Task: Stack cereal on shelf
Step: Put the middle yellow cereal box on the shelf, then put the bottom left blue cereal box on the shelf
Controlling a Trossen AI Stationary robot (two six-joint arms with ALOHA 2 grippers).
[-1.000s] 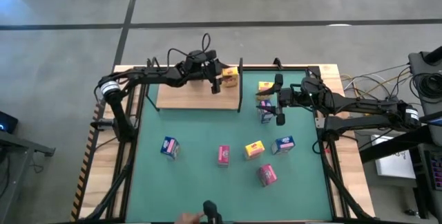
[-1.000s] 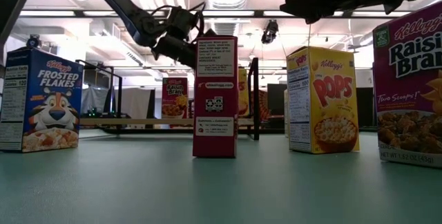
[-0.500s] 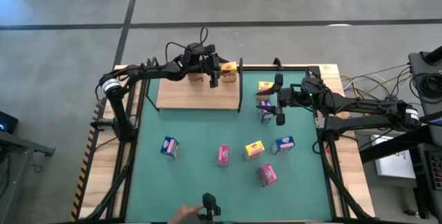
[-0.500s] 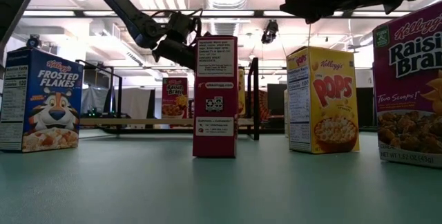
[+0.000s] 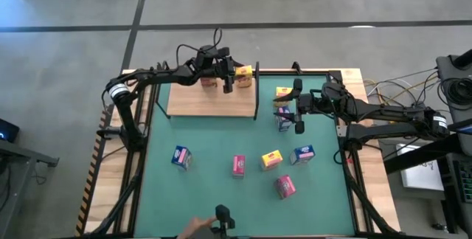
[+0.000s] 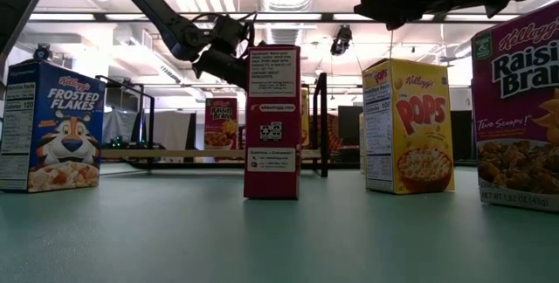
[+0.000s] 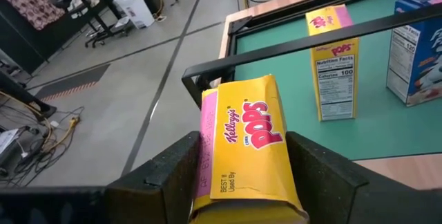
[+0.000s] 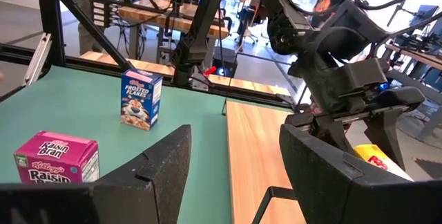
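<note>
Left jaws (image 7: 238, 175) clenched on yellow Pops box (image 7: 245, 148), upright at shelf (image 5: 210, 102) far edge; long axis runs up and down. Right jaws (image 8: 231, 175) released, empty, w/ blue box (image 5: 284, 119) just below.

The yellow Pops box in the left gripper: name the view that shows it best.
Left wrist view: the yellow Pops box is large in the frame, clamped in the left gripper. High view shows it small over the shelf; right wrist view shows a sliver.

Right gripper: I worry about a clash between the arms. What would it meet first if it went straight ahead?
Probably the left gripper, holding a yellow Pops box over the shelf. The right gripper is open; depth is unclear.
</note>
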